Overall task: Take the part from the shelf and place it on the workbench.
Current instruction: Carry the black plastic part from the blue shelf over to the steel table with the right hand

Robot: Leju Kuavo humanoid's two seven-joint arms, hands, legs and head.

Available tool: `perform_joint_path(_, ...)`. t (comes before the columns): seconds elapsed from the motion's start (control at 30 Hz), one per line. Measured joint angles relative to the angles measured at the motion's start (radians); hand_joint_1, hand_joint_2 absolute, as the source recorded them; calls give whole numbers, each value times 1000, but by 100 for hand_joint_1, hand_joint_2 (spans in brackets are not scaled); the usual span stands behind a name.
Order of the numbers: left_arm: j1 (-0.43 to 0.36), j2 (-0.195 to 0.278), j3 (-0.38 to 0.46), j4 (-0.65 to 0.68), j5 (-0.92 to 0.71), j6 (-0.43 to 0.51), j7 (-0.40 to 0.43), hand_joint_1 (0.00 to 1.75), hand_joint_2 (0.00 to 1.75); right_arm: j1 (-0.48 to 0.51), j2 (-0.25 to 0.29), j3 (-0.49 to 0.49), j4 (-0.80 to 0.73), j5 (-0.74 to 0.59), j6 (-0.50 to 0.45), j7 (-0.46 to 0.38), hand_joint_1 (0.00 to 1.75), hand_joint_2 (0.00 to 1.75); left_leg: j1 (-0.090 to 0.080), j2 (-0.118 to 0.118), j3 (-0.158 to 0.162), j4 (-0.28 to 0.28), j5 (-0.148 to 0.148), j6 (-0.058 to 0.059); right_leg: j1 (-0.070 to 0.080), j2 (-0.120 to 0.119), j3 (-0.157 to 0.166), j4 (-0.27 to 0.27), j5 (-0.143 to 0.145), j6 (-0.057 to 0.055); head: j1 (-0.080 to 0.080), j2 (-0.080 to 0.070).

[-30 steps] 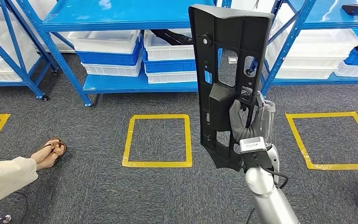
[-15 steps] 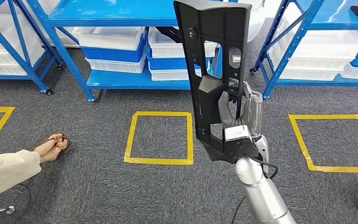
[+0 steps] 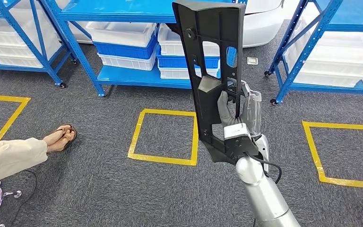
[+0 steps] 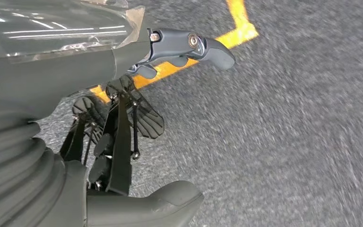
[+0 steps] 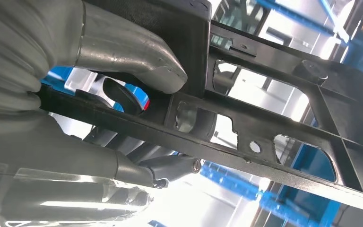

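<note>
Part: the long black plastic panel [image 3: 213,71] is off the shelf and stands nearly upright in the air, held over the grey carpet [image 3: 99,189], its top end level with the blue shelf [image 3: 137,75] behind it.
Right hand: the right hand [image 3: 238,111] grips the panel low down, thumb pressed against the near face and fingers wrapped round a rib, as the right wrist view shows at the thumb [image 5: 137,61].
Left hand: the left hand [image 4: 123,118] hangs over the carpet holding nothing, its fingers apart.
Stage: my reading is that the pick is done and the carry is under way; no workbench is in sight, so the placing is not yet possible.
Risk, tipping: most of the panel rises above the grip, so a quick turn or stop could swing it and twist it out of the fingers.
Risk, collision: the tall top end could strike a blue shelf post [image 3: 78,52] if the robot turns close to the rack.
Risk, person: a person's sandalled feet [image 3: 60,137] and trouser leg [image 3: 9,158] lie near the yellow floor square [image 3: 137,137]; a dropped or swung panel could reach them.
Risk, sight: the panel blocks much of the head view ahead.
</note>
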Motion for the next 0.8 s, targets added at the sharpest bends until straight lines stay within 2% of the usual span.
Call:
perform_joint_path(0.07,-1,2,0,-1,0,0,0,0,175,-5,1,1,0,1,1,0,175,175,-26,21,90,-128,33,44,12,-16,0,-1,0,0,1,0)
perform_joint_path(0.1,-2,2,0,-1,0,0,0,0,175,-9,1,1,0,2,1,0,175,175,-37,36,123,-181,43,61,15,-23,1,-2,0,0,3,0)
perform_joint_path(0.13,-3,3,0,-1,0,0,-1,0,175,-11,1,1,1,2,1,0,175,175,-46,46,141,-212,46,73,16,-31,2,-3,0,1,4,0)
perform_joint_path(0.17,-4,4,0,-1,0,0,-1,0,175,-13,2,2,2,3,1,0,175,175,-52,49,144,-222,45,77,15,-40,2,-5,0,1,5,0)
perform_joint_path(0.2,-4,3,0,-1,0,0,-2,0,175,-14,3,2,2,3,1,0,175,175,-56,42,145,-230,50,78,15,-48,5,-9,1,3,5,0)
perform_joint_path(0.23,-3,3,0,-1,0,0,-2,0,175,-16,4,3,2,3,1,0,175,175,-53,33,153,-246,58,76,17,-53,6,-11,0,5,5,0)
perform_joint_path(0.27,-3,2,0,-1,0,0,-2,0,175,-17,5,3,2,3,1,0,175,175,-51,24,162,-264,66,71,18,-46,6,-6,-5,7,6,0)
perform_joint_path(0.3,-3,1,0,-1,0,0,-2,0,175,-19,5,3,3,3,1,0,175,175,-46,16,171,-282,76,66,18,-29,-3,17,-18,7,6,0)
perform_joint_path(0.37,-4,-1,0,-1,1,0,-2,0,175,-19,3,4,5,3,1,0,175,175,-42,0,180,-301,89,60,12,14,-45,113,-65,6,8,0)
perform_joint_path(0.4,-5,-1,0,-1,2,0,-2,0,175,-18,2,4,6,3,1,0,175,175,-42,-10,178,-302,91,60,9,27,-73,173,-89,7,8,0)
perform_joint_path(0.43,-5,-2,1,-1,3,0,-2,0,175,-16,2,4,9,3,2,0,175,175,-41,-21,176,-301,93,58,6,32,-94,216,-103,12,9,0)
perform_joint_path(0.47,-4,-4,1,-1,4,0,-2,0,175,-15,1,4,11,3,2,0,175,175,-41,-33,174,-301,94,55,2,34,-100,228,-103,20,9,0)
perform_joint_path(0.5,-4,-5,2,-1,5,1,-2,0,175,-16,1,4,12,4,2,0,175,175,-41,-45,173,-300,96,52,-1,35,-87,201,-86,31,9,0)
perform_joint_path(0.53,-4,-6,3,-1,6,2,-2,0,175,-16,1,5,13,6,3,0,175,175,-41,-57,172,-298,97,49,-4,40,-56,140,-58,42,9,0)
perform_joint_path(0.57,-4,-6,3,-1,6,2,-2,0,175,-18,1,6,14,8,3,0,175,175,-40,-66,171,-295,97,46,-6,54,-20,66,-30,48,9,0)
perform_joint_path(0.6,-4,-7,4,-1,8,3,-2,0,175,-19,2,7,14,12,3,0,175,175,-41,-76,168,-291,97,41,-6,67,9,5,-8,47,9,0)
perform_joint_path(0.63,-4,-7,4,-1,9,3,-1,0,175,-20,2,8,13,17,1,1,175,175,-42,-83,165,-288,98,35,-4,78,27,-33,5,40,8,0)
perform_joint_path(0.67,-4,-8,4,-1,9,1,-1,0,175,-19,4,10,13,22,-1,2,175,175,-42,-90,160,-287,99,28,-1,83,32,-48,10,30,8,0)
perform_joint_path(0.7,-3,-8,5,-1,10,-2,1,0,175,-18,5,10,12,28,-3,3,175,175,-43,-96,156,-286,102,21,3,77,32,-50,13,20,7,0)
perform_joint_path(0.73,-2,-7,5,-1,10,-5,3,0,175,-16,6,11,11,33,-6,3,175,175,-41,-100,152,-286,104,15,-3,69,33,-52,18,11,7,0)
perform_joint_path(0.8,-1,-6,5,-1,10,-9,6,0,175,-8,11,12,9,44,-13,4,175,175,-41,-76,135,-258,86,4,-15,51,37,-61,26,-7,5,0)
